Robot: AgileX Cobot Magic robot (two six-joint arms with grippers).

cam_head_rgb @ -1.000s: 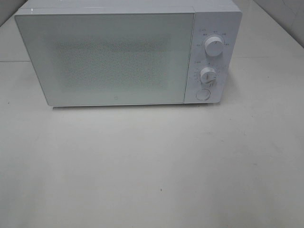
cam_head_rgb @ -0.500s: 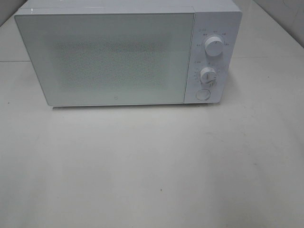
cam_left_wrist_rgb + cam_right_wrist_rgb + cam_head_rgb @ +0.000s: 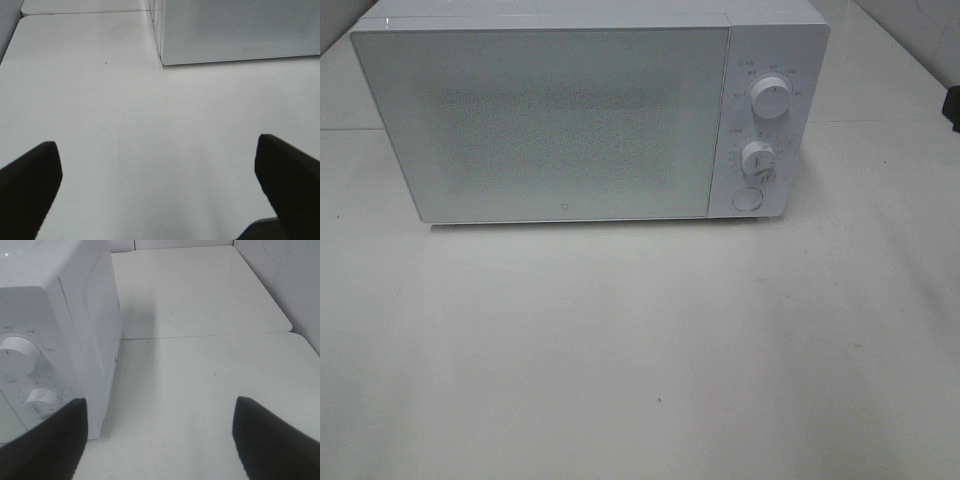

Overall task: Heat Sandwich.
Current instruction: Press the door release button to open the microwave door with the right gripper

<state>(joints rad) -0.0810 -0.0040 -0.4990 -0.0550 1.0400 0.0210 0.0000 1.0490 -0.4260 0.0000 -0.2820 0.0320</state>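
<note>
The left pincer [image 3: 160, 192] stands wide open, its two matte black, blunt fingers [image 3: 30, 185] gripping nothing above the smooth off-white bench [image 3: 150, 125]. Ahead of it sits one boxy white microwave [image 3: 235, 30], its frosted, dot-speckled door [image 3: 550, 120] shut. The right pincer [image 3: 160, 440] is likewise spread and empty. Close beside it are the round upper knob [image 3: 15, 352] and lower knob [image 3: 42, 400], with one flat round button [image 3: 747, 199] below them. Where the sandwich lies cannot be told.
</note>
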